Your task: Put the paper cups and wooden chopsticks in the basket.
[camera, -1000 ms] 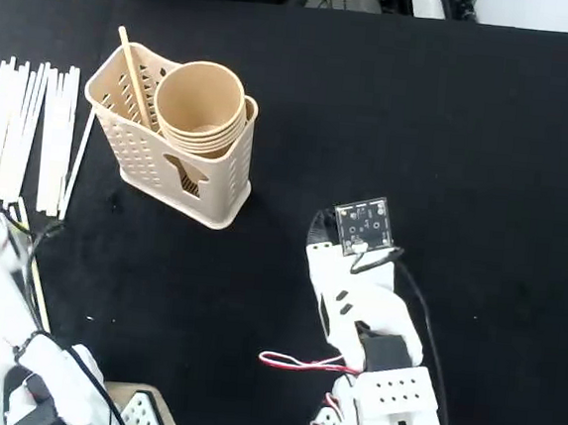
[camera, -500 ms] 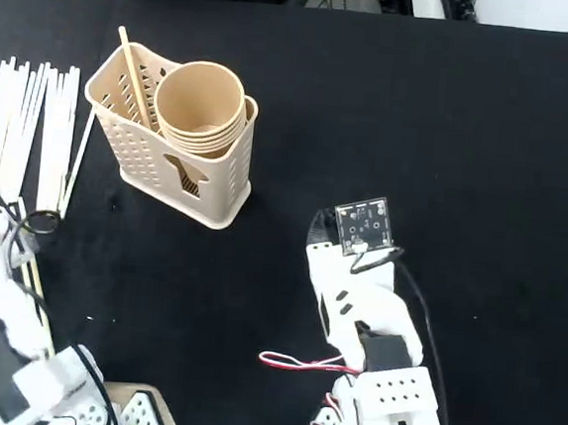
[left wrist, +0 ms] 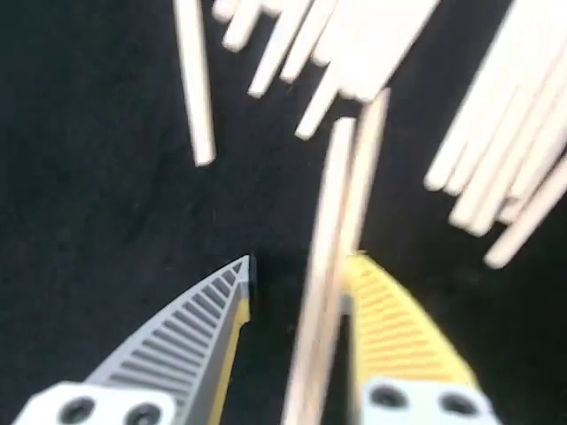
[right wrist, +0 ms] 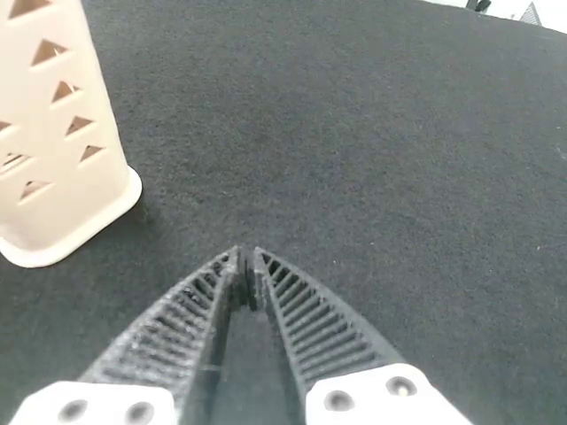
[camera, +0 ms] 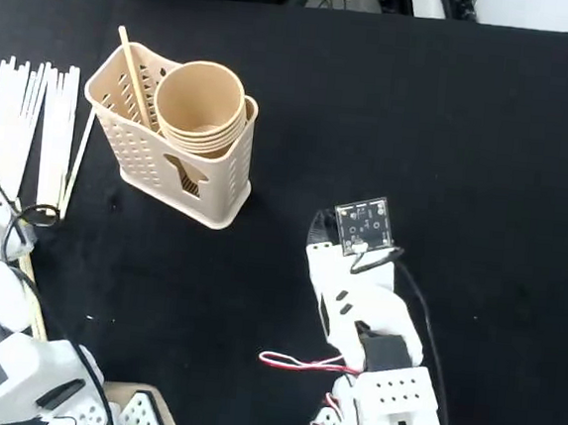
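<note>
- A pair of wooden chopsticks (left wrist: 332,266) is being framed between the parted fingers of the left gripper (left wrist: 288,266). The pair is lying against the yellow finger (left wrist: 390,319), and a gap is being left on the side of the grey finger (left wrist: 204,319). No clamp is judged to be applied yet.
- The loose chopsticks (camera: 32,131) are being stored in a row at the far left of the table (camera: 450,138), just beyond the left gripper.
- The basket (camera: 159,162) is standing upright to the right of that row. The stacked paper cups (camera: 199,101) and one slanted chopstick (camera: 132,70) are being held inside it.
- The right gripper (right wrist: 245,257) is being parked near the middle of the table with its fingers pressed together on nothing, the basket near it on its left.
- Risk: because the pair is sitting off-centre, it is likely to be skewed or split as the fingers close, so that one stick is dropped.
- Risk: the neighbouring sticks may be scattered if they are brushed by the fingers.
- Risk: on delivery, a long stick gripped near one end may swing and strike the basket rim or the cups.
</note>
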Robot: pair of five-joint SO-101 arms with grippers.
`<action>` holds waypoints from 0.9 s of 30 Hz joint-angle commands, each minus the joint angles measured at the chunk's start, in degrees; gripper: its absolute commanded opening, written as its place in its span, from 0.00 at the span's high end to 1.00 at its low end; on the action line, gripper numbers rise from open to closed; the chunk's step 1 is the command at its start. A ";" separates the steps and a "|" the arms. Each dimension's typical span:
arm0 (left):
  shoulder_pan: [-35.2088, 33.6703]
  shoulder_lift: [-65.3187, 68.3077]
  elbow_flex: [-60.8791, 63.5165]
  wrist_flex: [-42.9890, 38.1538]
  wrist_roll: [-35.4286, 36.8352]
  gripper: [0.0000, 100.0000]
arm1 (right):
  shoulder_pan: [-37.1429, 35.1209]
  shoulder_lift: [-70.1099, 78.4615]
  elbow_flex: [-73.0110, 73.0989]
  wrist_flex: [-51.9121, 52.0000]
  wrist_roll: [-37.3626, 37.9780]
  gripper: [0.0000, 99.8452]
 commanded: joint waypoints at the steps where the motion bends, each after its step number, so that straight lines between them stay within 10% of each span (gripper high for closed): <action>1: -0.04 0.00 2.07 -8.88 0.26 0.96 | 0.79 -0.48 -0.04 0.00 0.44 0.98; 11: 5.05 -0.44 1.27 -8.44 0.79 0.97 | 0.79 -0.48 -0.04 0.00 0.44 0.98; 27: 9.10 -16.79 -20.53 24.97 0.79 0.97 | 0.79 -0.48 -0.04 0.00 0.44 0.98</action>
